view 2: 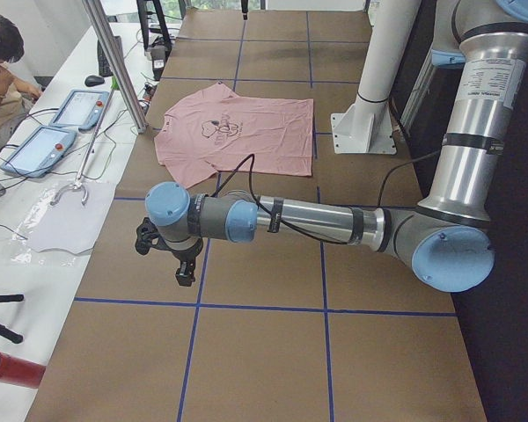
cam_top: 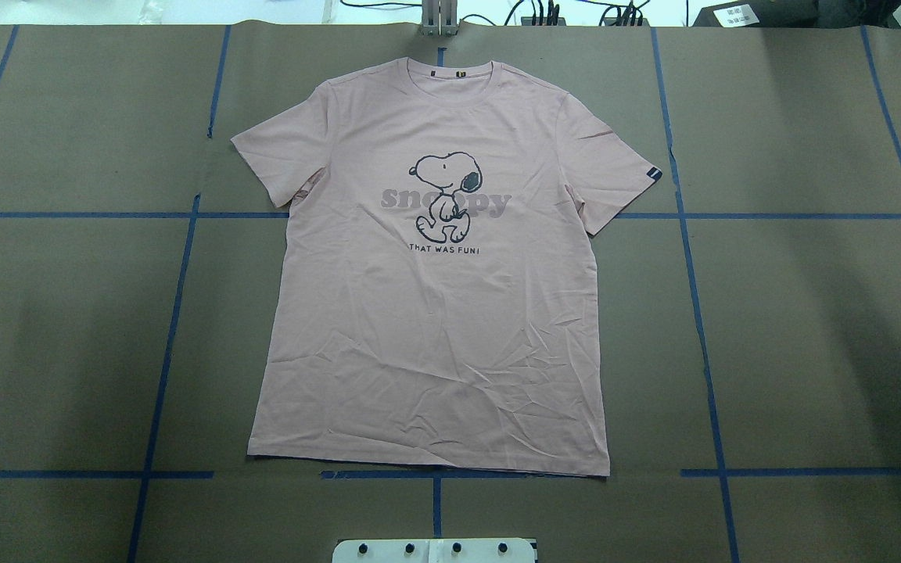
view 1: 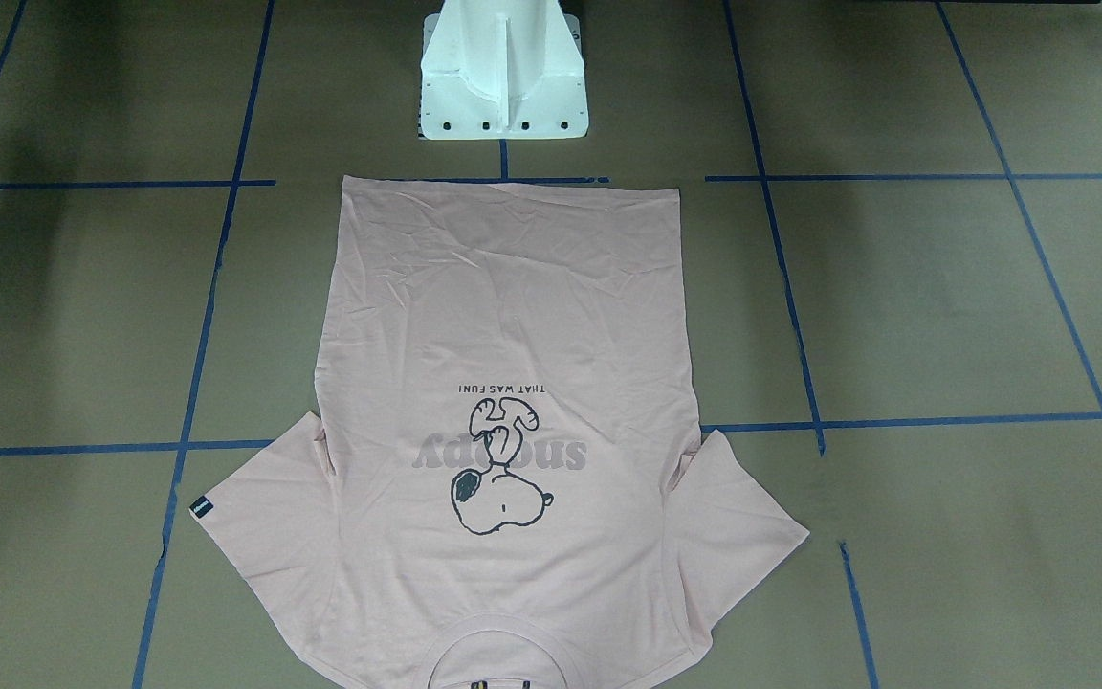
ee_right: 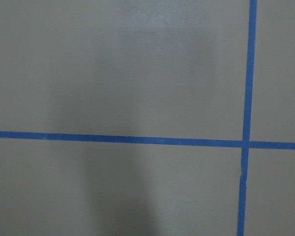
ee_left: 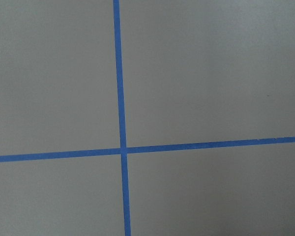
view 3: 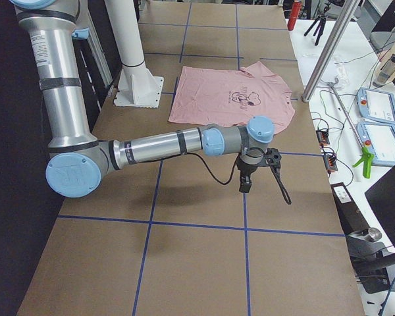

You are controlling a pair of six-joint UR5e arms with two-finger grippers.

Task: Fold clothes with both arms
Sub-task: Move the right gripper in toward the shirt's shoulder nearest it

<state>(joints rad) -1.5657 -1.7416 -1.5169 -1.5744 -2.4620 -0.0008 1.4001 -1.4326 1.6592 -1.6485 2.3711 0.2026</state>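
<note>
T-shirt [cam_top: 435,328] lies flat and unfolded, print up. Hem is nearest the white pedestal base [view 1: 503,86], collar farthest from it. It is likely spread square so that each arm can reach a sleeve.

Left gripper [view 2: 186,268] hangs over the table [cam_top: 810,352] well out to the pedestal's left, right gripper [view 3: 245,183] well out to its right. Both are clear of the cloth. Finger spacing: wide open for both.

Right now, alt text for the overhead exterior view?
A pale pink Snoopy T-shirt lies flat and unfolded, print up, collar away from the robot, on a brown table gridded with blue tape. The white pedestal base shows at the bottom edge.
</note>
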